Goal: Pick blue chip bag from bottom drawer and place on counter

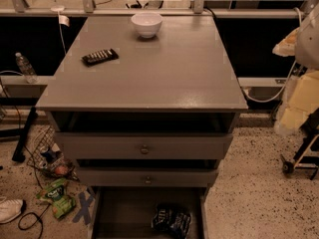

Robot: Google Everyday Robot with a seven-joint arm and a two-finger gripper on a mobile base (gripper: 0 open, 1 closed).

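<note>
The blue chip bag (172, 220), dark and crinkled with white lettering, lies inside the open bottom drawer (124, 213), toward its right side near the picture's lower edge. The counter (164, 78) is the broad grey-brown top of the cabinet above it. My gripper shows at the right edge of this view. A pale rounded shape (308, 36) at the right edge may be part of my arm.
A white bowl (146, 24) stands at the counter's back and a black remote (99, 57) lies at its left. Two knobbed drawers (144, 148) are slightly pulled out. On the floor to the left are a green snack bag (59, 197), a wire basket (50, 158), a shoe (10, 209) and cables. A wheeled stand (299, 161) is at the right.
</note>
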